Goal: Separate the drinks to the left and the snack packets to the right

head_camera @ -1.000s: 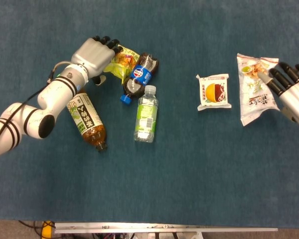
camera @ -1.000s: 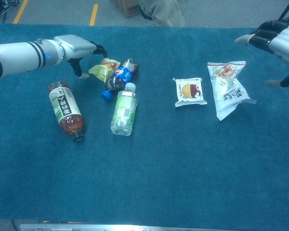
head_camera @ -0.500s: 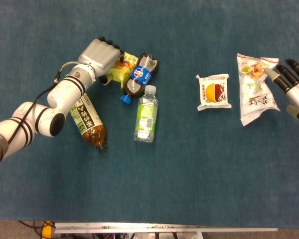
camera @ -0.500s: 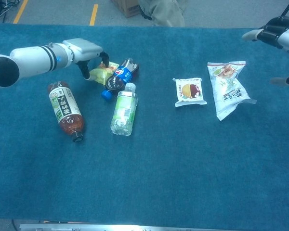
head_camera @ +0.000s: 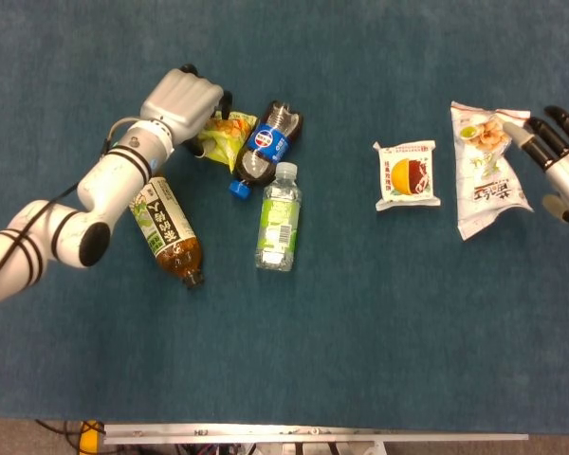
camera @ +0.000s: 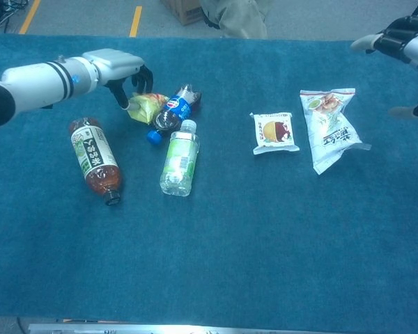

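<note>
One packet is on the wrong side — the yellow snack packet lies among the drinks, touching the cola bottle. Your left hand is over it, fingers curled down onto its near edge; whether they've actually pinched it, I can't tell. It looks light, crinkly and soft, so take a crimped end rather than the puffy middle, or it may slip. Right hand hovers beside the white snack packet, fingers apart, holding nothing.
</note>
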`<action>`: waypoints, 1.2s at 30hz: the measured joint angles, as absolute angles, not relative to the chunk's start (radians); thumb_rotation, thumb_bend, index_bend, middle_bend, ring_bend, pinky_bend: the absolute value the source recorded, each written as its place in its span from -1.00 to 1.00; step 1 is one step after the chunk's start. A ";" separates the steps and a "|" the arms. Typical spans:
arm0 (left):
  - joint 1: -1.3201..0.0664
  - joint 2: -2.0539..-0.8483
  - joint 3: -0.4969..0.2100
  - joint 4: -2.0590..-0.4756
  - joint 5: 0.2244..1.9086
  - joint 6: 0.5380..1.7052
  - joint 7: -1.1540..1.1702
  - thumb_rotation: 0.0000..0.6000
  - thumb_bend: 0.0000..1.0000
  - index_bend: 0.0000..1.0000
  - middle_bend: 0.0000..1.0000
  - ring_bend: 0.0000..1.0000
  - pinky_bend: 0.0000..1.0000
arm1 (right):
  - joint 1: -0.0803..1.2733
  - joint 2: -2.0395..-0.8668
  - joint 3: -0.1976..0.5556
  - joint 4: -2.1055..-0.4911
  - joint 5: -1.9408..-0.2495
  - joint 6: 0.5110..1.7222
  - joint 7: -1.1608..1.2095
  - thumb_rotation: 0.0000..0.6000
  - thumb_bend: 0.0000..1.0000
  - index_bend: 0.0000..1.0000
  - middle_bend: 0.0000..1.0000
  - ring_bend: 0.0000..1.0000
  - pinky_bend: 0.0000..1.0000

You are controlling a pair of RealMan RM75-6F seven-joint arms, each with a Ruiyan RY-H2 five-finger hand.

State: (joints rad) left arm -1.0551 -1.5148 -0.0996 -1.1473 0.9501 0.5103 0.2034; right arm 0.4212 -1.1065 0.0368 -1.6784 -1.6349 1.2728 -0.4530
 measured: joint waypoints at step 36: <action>-1.092 -1.383 -0.179 -1.783 0.778 0.745 0.215 1.00 -0.35 -0.32 -0.13 -0.40 -0.66 | 0.381 -1.072 0.056 -1.668 -1.685 1.361 -0.338 1.00 -0.90 -0.61 -0.37 -0.57 -0.29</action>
State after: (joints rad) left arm -1.0918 -1.3830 -0.1787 -1.7831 0.7784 0.7446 0.2148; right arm 0.3812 -1.0721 0.0563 -1.6676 -1.6845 1.3605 -0.3385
